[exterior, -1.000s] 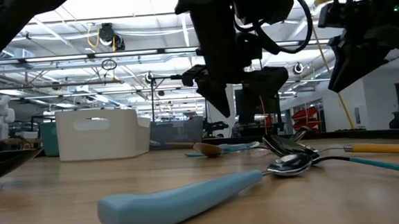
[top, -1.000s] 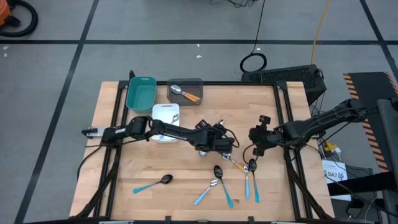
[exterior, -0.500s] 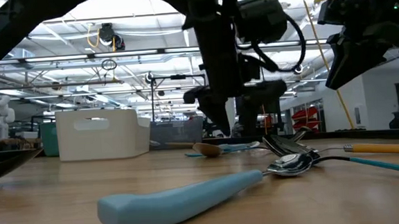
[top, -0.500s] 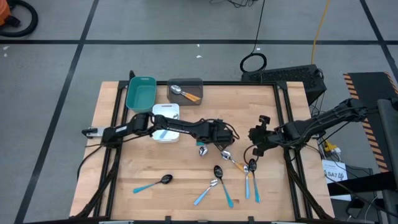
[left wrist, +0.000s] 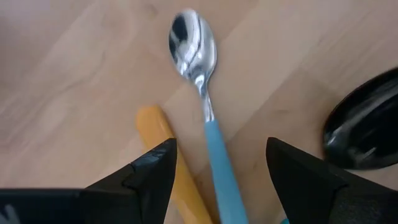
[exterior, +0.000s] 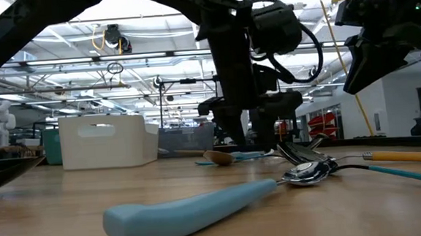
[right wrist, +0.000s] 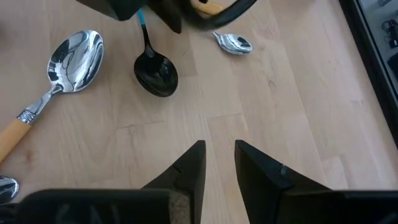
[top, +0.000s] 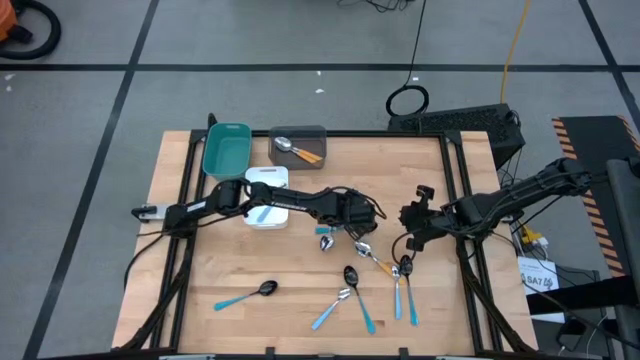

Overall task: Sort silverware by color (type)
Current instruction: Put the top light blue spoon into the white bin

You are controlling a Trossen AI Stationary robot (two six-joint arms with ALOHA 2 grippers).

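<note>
A: The left gripper (left wrist: 214, 180) hangs low over the middle of the table (top: 200, 270), jaws spread wide and gripping nothing. Which piece is it after?

B: I'd judge the blue spoon (left wrist: 200, 93). Its blue handle runs straight into the gap between the fingers (left wrist: 149, 177), with the shiny bowl pointing out ahead.

A: And the orange handle (left wrist: 165, 158)?

B: That lies just beside the blue one, close to one finger. So the trick is to come down with the blue handle centred and keep that finger clear of the orange, or both get pinched together. The handle is thin and flat on the wood, so the tips need to reach the surface before closing.

A: Anything else nearby?

B: A black spoon (left wrist: 364, 127) sits off the other finger, apart from the blue one.

A: The right gripper (right wrist: 219, 163)?

B: It waits at the table's right side, jaws nearly together, clasping nothing. More spoons (top: 345, 295) lie along the near edge, and two are already in the grey tray (top: 310, 135).
</note>
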